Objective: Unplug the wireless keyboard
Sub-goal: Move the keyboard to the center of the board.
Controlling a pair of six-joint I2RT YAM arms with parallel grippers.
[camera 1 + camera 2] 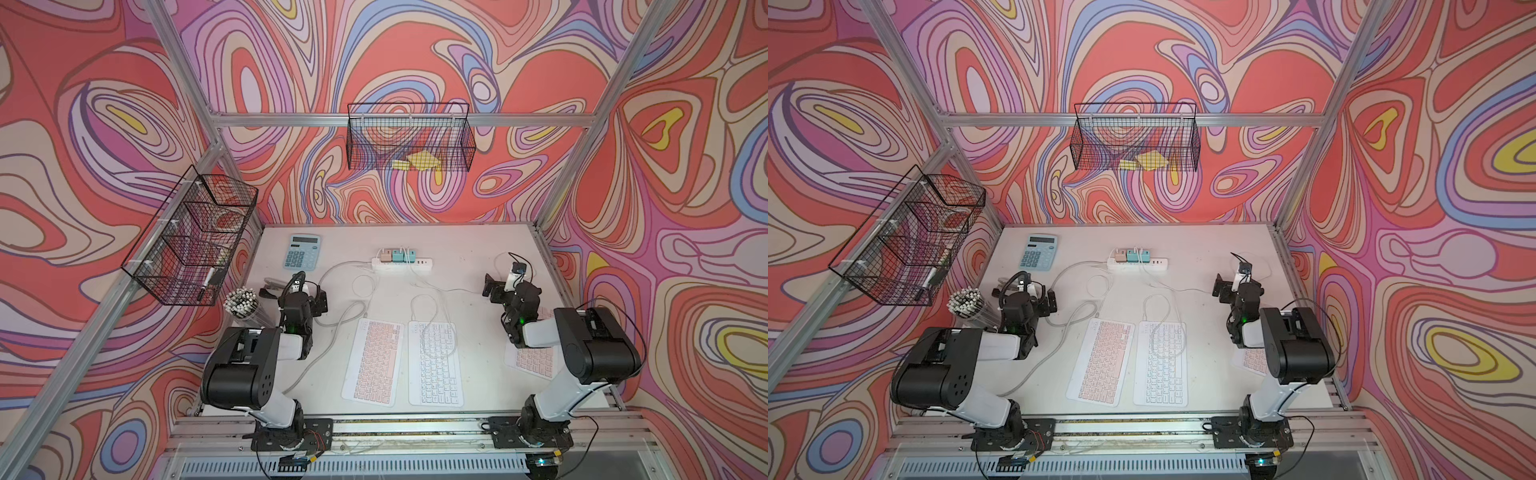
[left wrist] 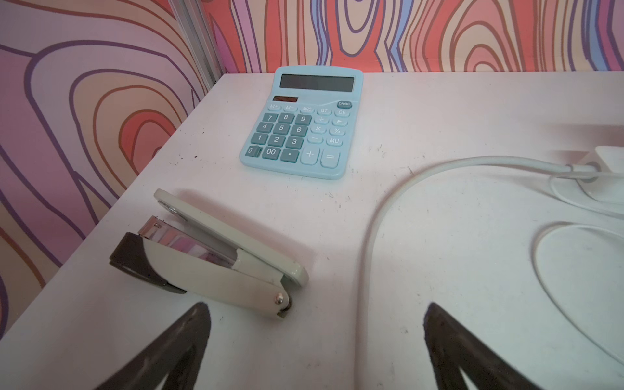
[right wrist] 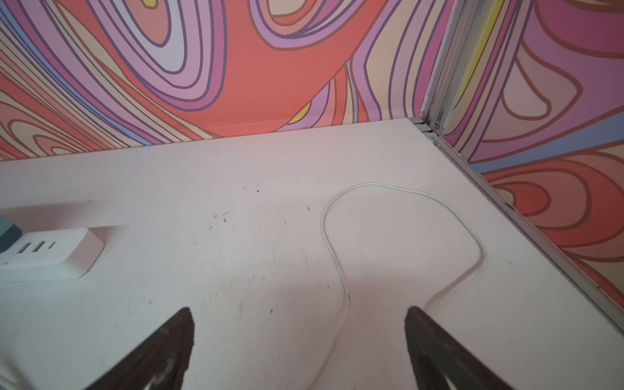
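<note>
Holding yellow notes (image 1: pixel 417 161), wire basket (image 1: pixel 361 139), pens (image 1: pixel 240 299) filling cup (image 1: pixel 250 320)

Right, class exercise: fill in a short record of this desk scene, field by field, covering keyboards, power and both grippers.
keyboards: pink keyboard and white keyboard side by side in the middle; second pink keyboard partly under the right arm
power: white power strip at the back, three chargers plugged in
cables: thin white cable looped over the white keyboard
left gripper: open, empty, near the stapler
right gripper: open, empty, cable loop just ahead
also: blue calculator, far left corner
</note>
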